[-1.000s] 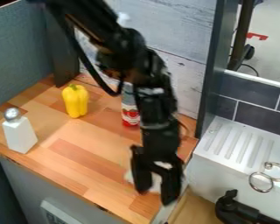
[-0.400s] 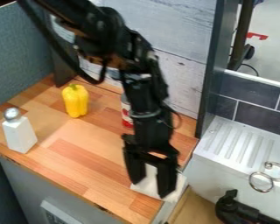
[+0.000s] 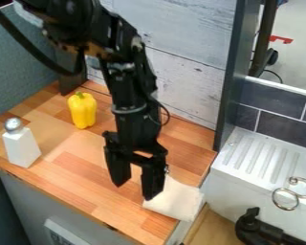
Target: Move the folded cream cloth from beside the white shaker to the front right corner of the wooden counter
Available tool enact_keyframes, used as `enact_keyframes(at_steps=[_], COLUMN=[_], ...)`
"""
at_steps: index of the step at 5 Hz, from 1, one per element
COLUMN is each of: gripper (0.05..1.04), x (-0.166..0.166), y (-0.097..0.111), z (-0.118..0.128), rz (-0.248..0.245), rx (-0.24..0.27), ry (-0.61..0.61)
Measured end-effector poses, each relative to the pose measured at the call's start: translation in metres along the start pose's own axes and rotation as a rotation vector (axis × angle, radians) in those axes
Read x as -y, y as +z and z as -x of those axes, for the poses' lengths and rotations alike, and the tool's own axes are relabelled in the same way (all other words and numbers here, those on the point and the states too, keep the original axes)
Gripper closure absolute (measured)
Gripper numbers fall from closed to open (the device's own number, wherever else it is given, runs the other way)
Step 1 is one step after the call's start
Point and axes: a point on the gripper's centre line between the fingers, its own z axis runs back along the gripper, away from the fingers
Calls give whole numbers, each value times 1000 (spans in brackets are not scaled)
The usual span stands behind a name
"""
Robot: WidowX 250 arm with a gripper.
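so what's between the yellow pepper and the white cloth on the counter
In the camera view, the open gripper hangs over the wooden counter between the yellow pepper and the white cloth.

Yellow pepper (image 3: 82, 110), off-white cloth (image 3: 175, 200), silver-topped white shaker (image 3: 21, 147), patchwork orange-brown wood counter (image 3: 79, 164).

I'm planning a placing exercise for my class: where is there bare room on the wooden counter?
Bare wood of the counter stretches between the white shaker and the gripper, and runs up toward the yellow pepper. It is crowded where the gripper hangs by the white cloth.
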Motion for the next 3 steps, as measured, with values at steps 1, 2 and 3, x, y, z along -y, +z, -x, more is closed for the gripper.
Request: enact_keyframes(at_steps=[1, 2, 3], gripper=[81, 81, 81], x=[-2, -4, -5], y=[31, 67, 73], z=[11, 34, 35], rz=[-102, -248, -261], rx=[3, -31, -19], ry=[29, 84, 96])
